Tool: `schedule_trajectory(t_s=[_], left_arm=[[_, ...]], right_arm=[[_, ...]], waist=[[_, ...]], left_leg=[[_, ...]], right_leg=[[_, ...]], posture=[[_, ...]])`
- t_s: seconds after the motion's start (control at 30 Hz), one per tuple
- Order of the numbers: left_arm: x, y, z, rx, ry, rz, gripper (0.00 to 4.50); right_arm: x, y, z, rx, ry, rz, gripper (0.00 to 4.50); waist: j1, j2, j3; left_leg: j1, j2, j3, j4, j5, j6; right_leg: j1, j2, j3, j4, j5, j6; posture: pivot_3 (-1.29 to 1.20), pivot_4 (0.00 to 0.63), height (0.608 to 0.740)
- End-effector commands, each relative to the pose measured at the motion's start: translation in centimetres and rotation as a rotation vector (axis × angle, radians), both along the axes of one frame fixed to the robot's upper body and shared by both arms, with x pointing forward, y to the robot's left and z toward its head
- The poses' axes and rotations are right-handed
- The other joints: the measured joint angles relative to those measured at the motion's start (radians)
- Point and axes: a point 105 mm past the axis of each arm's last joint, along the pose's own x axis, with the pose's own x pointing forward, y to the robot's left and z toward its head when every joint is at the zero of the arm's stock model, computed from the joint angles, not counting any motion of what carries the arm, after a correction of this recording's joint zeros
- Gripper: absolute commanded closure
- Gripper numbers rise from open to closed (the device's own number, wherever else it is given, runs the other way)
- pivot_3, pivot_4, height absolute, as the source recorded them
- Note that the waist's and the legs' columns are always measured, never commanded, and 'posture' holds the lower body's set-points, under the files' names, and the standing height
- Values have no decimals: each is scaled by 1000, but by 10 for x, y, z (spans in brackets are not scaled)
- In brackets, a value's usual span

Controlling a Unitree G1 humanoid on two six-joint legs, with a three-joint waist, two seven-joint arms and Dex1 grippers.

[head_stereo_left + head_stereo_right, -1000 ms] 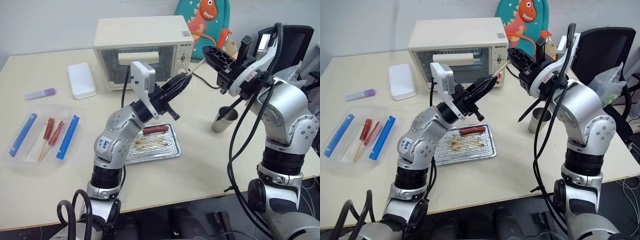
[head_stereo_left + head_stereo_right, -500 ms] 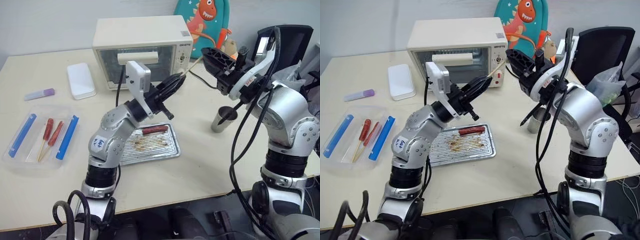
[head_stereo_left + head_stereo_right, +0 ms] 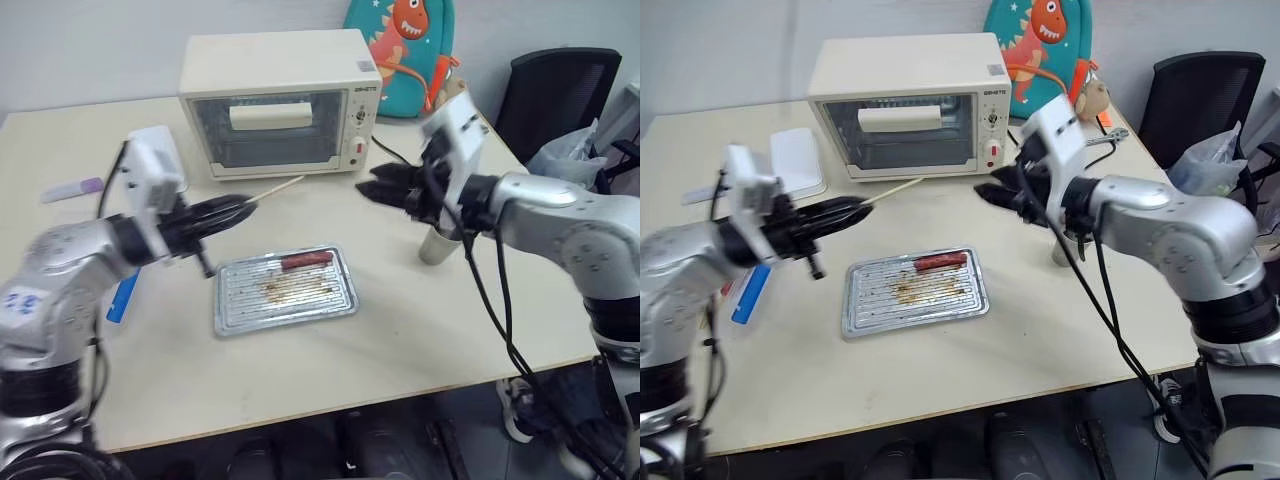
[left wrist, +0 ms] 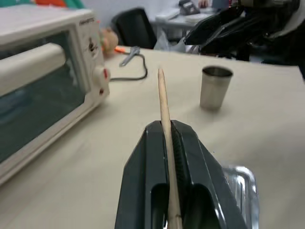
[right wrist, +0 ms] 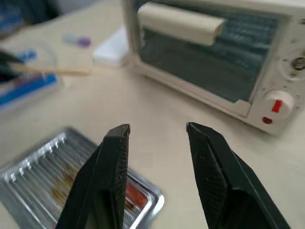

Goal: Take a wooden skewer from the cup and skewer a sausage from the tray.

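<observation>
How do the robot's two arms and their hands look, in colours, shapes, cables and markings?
Both arms are rounded silver-grey metal shells with black joints. The left hand and right hand each have two black tapered fingers, and a white boxy camera housing sits at each wrist. Black cables loop along the right arm. The left arm bears a small white sticker with blue writing.

Left black two-fingered end effector (image 3: 855,210) clamped on thin pale wooden skewer (image 3: 890,190), tip aimed toward cream toaster oven (image 3: 908,105). Right end effector (image 3: 990,192) parted, empty, above pale table (image 3: 1040,340). Small reddish-brown sausage (image 3: 939,262) lying in flat silver ridged tray (image 3: 915,310), near its far edge.
</observation>
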Motion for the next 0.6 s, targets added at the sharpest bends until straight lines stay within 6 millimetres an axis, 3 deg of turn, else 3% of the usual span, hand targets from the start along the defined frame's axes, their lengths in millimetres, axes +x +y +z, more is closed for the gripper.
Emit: schedule_trajectory(t_s=[0.03, 0.23, 0.6], left_arm=[[-27, 10, 8, 52, 4, -33, 4500], [-46, 10, -1, 81, 27, -10, 4500], [-50, 4, -2, 69, 14, 14, 4500]], right_arm=[[0, 19, -15, -143, -92, 172, 2530], [15, 45, -54, -265, -69, 315, 2530], [44, 57, -89, -339, -29, 337, 2530]], waist=[[0, 0, 0], [9, -1, 0], [-8, -1, 0]], left_leg=[[0, 0, 0, 0, 0, 0], [0, -1, -1, 4, 0, 1], [0, -1, -1, 7, -1, 1]], right_leg=[[0, 0, 0, 0, 0, 0], [2, -2, -3, 1, 0, -1], [2, -1, -3, 5, -1, -1]], posture=[[0, 150, 740], [0, 150, 740], [0, 150, 740]])
